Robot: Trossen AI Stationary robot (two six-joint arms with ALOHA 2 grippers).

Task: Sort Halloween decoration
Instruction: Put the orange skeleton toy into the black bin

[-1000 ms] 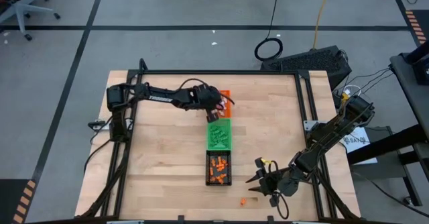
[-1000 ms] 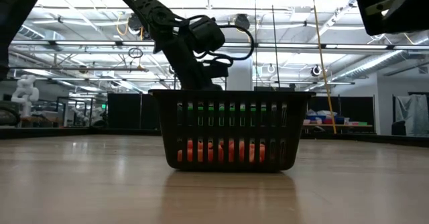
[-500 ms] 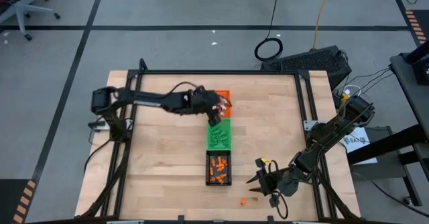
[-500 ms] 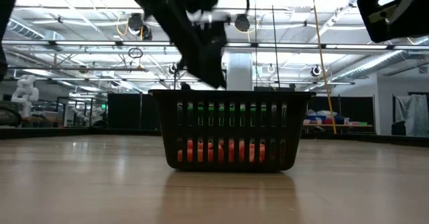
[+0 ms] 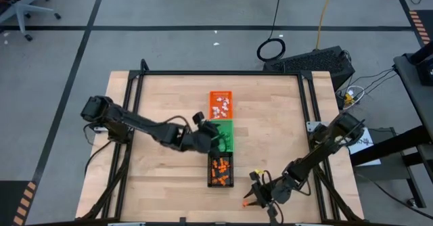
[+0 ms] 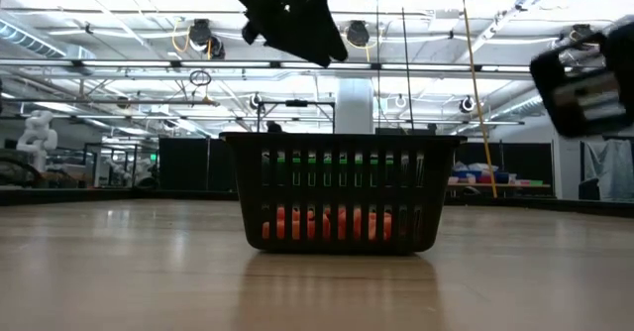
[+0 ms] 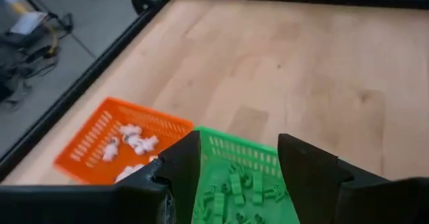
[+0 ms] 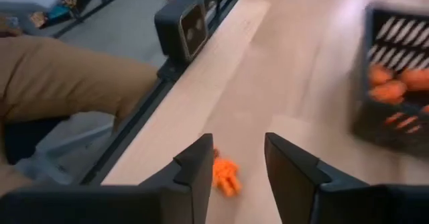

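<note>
While most Halloween decoration sits sorted in the trays, one loose orange trinket (image 5: 245, 203) lies near the table's front edge, at about 5 o'clock from the black tray (image 5: 220, 170). Right gripper (image 5: 256, 197), fingers apart and empty, has shifted toward the front edge to sit just beside it, trinket between the fingers in its wrist view. Left gripper (image 5: 211, 137), jaws parted, empty, has left the orange tray (image 5: 220, 105) for the green tray (image 5: 222, 134). Bare wood lies open at 9 and 3 o'clock.
</note>
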